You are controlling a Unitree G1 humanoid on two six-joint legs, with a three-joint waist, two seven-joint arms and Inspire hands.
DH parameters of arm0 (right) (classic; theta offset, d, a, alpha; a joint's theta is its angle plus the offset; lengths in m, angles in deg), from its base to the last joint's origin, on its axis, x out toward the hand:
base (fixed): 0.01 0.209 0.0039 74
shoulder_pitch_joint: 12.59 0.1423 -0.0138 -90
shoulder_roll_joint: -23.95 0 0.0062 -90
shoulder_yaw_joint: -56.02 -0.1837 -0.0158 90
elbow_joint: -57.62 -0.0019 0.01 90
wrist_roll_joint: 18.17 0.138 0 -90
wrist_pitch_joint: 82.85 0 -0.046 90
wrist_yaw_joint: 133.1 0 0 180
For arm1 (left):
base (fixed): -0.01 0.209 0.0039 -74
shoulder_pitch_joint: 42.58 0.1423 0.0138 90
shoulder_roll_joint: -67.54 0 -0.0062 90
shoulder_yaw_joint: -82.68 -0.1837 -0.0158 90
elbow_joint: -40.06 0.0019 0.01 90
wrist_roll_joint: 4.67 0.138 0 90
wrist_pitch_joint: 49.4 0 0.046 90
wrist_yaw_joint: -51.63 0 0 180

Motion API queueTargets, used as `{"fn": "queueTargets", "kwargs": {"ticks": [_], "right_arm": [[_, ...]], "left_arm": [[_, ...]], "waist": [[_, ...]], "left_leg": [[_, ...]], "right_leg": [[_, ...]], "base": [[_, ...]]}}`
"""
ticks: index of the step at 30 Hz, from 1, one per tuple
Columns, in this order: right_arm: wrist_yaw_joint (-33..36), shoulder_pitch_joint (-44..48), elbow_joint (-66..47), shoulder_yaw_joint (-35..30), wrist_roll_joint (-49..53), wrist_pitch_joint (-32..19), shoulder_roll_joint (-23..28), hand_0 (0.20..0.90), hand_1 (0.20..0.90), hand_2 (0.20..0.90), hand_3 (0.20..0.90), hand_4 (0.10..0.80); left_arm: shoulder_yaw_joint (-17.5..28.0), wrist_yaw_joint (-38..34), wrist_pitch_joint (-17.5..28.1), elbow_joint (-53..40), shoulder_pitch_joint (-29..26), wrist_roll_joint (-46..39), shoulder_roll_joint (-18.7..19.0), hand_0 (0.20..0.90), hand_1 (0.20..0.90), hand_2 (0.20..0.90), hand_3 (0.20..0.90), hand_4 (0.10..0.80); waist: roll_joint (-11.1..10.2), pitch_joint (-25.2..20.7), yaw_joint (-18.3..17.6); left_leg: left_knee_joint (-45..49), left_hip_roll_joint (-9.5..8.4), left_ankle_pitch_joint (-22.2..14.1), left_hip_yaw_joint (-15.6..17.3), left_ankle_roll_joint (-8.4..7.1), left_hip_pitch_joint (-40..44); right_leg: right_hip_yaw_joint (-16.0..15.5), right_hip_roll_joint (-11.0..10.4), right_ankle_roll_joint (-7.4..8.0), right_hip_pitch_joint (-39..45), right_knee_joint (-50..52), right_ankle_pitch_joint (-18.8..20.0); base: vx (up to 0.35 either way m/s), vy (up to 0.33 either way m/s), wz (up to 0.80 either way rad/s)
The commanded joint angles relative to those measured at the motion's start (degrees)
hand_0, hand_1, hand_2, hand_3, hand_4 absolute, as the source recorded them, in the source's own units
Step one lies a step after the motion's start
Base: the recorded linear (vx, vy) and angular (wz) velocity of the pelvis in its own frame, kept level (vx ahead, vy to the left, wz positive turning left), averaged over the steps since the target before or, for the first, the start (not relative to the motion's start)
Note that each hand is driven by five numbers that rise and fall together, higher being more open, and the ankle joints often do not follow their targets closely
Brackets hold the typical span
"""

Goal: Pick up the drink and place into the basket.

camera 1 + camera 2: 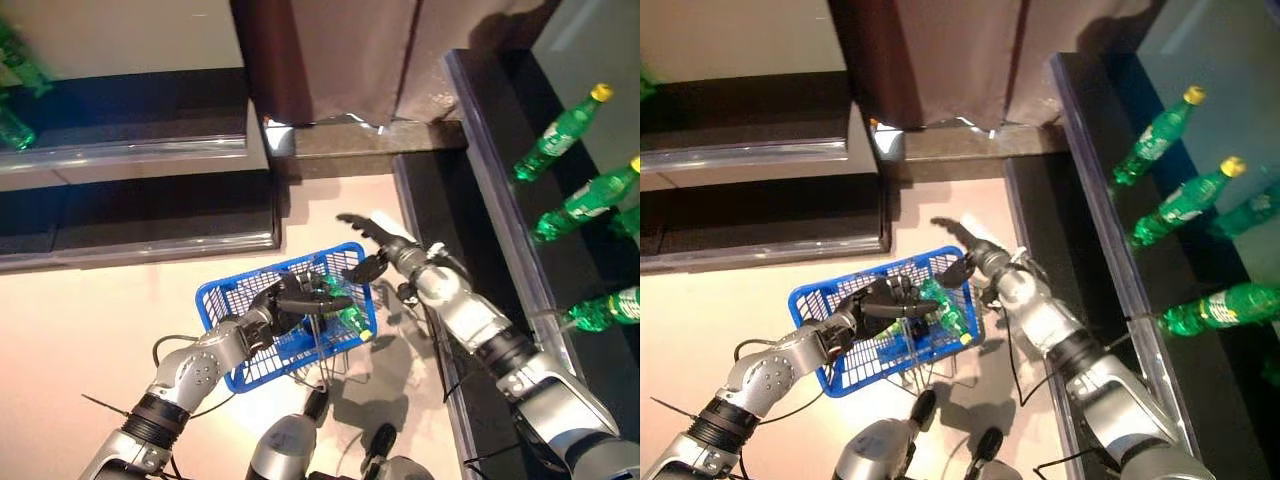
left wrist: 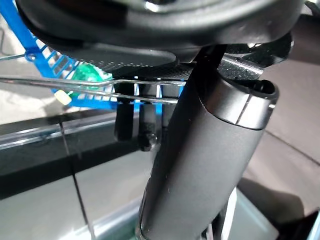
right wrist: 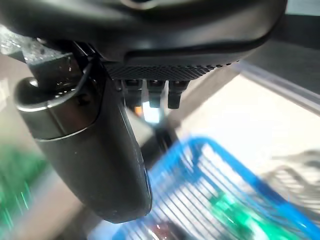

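Blue wire basket (image 1: 225,300) held above a pale floor (image 1: 90,320), seen from the robot's head looking down. The left hand (image 1: 272,305) reaches in from the lower left and its dark fingers are curled round the basket's thin metal handle (image 1: 318,345), which crosses the open top. Inside the basket, at the end nearest the right arm, lies a green drink bottle (image 1: 345,315) on its side, with its pale cap (image 1: 367,336) toward the basket's corner. In the left wrist view the metal handle wires (image 2: 75,82) run across just under the hand, with blue mesh and a patch of green bottle behind them.

The right hand (image 1: 372,240) hovers just beyond the basket's far right corner, released and holding nothing, its fingers stretched out and spread, its thumb pointing down toward the basket rim. The right wrist view shows the same straight fingers (image 3: 150,92) above the blue basket mesh, with a green blur of the bottle (image 3: 227,210) below.

Along the robot's right runs a dark shelf (image 1: 500,190) with a pale front edge. Three more green bottles with yellow caps stand on it: one far (image 1: 555,135), one in the middle (image 1: 585,200) and one near (image 1: 605,308). A brown curtain (image 1: 340,60) hangs at the far end of the floor, and a low dark platform (image 1: 140,215) stands to the robot's left.
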Motion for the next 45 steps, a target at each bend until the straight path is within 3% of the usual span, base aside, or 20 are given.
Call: {"fn": "queueTargets", "kwargs": {"ticks": [1,4,8,14,17,21,24,30,34,45], "right_arm": [[-1.2,-9.2,-1.1,0.3,7.8,-8.4,2.3,0.900,0.900,0.900,0.900,0.800],[-4.9,-16.1,-3.1,-6.1,18.6,-9.0,1.8,0.900,0.900,0.900,0.900,0.800],[-10.8,-25.4,-1.8,-11.6,28.0,-10.8,-3.3,0.900,0.900,0.900,0.900,0.800],[-14.8,-36.2,3.1,-14.4,27.4,-14.3,-9.8,0.900,0.900,0.900,0.900,0.800],[-16.5,-38.4,6.2,-15.6,28.4,-13.1,-11.0,0.900,0.900,0.900,0.900,0.800],[-15.6,-39.0,11.3,-15.6,27.1,-11.8,-11.6,0.900,0.900,0.900,0.900,0.800],[-14.6,-38.2,23.5,-16.3,23.9,-12.0,-11.4,0.900,0.900,0.900,0.900,0.800],[-14.2,-36.5,39.7,-18.9,24.0,-11.1,-12.7,0.900,0.900,0.900,0.900,0.800],[-9.7,-34.9,50.0,-19.8,18.3,-10.6,-11.8,0.900,0.900,0.900,0.900,0.800],[-6.9,-34.9,55.2,-21.8,14.7,-6.6,-11.0,0.900,0.900,0.900,0.900,0.800]], "left_arm": [[8.2,9.5,19.1,-4.9,-2.9,-4.6,-9.0,0.300,0.300,0.300,0.200,0.100],[12.9,11.0,21.8,-1.2,0.0,-4.7,-9.5,0.300,0.300,0.300,0.200,0.100],[18.1,14.6,25.3,4.7,2.9,-6.0,-10.7,0.300,0.300,0.300,0.200,0.100],[25.6,17.3,29.7,8.9,9.1,-10.0,-13.4,0.300,0.300,0.300,0.200,0.100],[28.1,18.2,30.7,11.0,11.2,-14.4,-15.3,0.300,0.300,0.300,0.200,0.100],[28.8,18.8,31.7,14.7,11.4,-16.3,-16.9,0.300,0.300,0.300,0.200,0.100],[28.2,20.2,32.5,19.1,11.7,-19.0,-19.0,0.300,0.300,0.300,0.200,0.100],[27.4,23.6,32.9,24.6,11.9,-19.7,-19.5,0.300,0.300,0.300,0.200,0.100],[26.7,25.1,32.7,28.0,11.4,-19.7,-19.4,0.300,0.300,0.300,0.200,0.100],[27.1,24.0,33.0,29.6,11.2,-20.1,-18.6,0.300,0.300,0.300,0.200,0.100]], "waist": [[0.6,-23.5,-3.9],[0.6,-23.3,-6.1],[0.7,-23.1,-8.5],[0.9,-22.6,-11.3],[0.9,-22.2,-12.1],[0.9,-21.9,-12.4],[0.9,-22.1,-12.5],[1.0,-22.7,-11.7],[1.2,-23.3,-11.2],[1.8,-24.0,-11.7]], "left_leg": [[-0.4,0.93,-4.8,4.5,-1.87,1.7],[-0.4,1.33,-5.1,6.4,-1.90,1.7],[-0.4,1.72,-5.5,8.4,-1.99,1.9],[0.1,1.93,-6.6,10.5,-1.96,2.5],[0.5,1.78,-7.2,10.9,-1.89,2.9],[0.8,1.56,-7.8,10.8,-1.93,3.2],[1.3,1.50,-8.4,10.6,-1.88,3.5],[2.1,1.56,-9.1,10.3,-1.82,3.6],[2.6,1.81,-9.6,10.7,-1.87,3.8],[2.5,2.42,-9.6,11.3,-2.07,3.9]], "right_leg": [[0.8,1.2,1.24,-2.9,-0.2,2.1],[2.5,1.8,1.15,-3.5,-0.2,1.9],[4.1,2.4,0.94,-4.1,-0.2,1.7],[6.2,3.3,0.35,-4.7,-0.2,1.2],[6.9,3.7,-0.07,-4.5,-0.2,0.9],[7.2,3.9,-0.33,-4.1,-0.2,0.7],[8.0,4.4,-0.87,-3.7,-0.2,0.5],[8.8,5.0,-1.61,-3.4,-0.2,0.2],[9.1,5.6,-2.18,-3.0,-0.2,-0.2],[10.2,6.5,-2.99,-2.9,-0.2,-0.5]], "base": [[-0.021,-0.020,-0.27],[-0.013,-0.029,-0.22],[-0.013,-0.027,-0.29],[-0.022,-0.027,-0.36],[-0.008,-0.006,-0.14],[-0.002,-0.004,-0.17],[0.013,-0.003,-0.02],[0.031,-0.010,-0.09],[0.031,-0.018,-0.08],[0.014,-0.013,-0.05]]}}
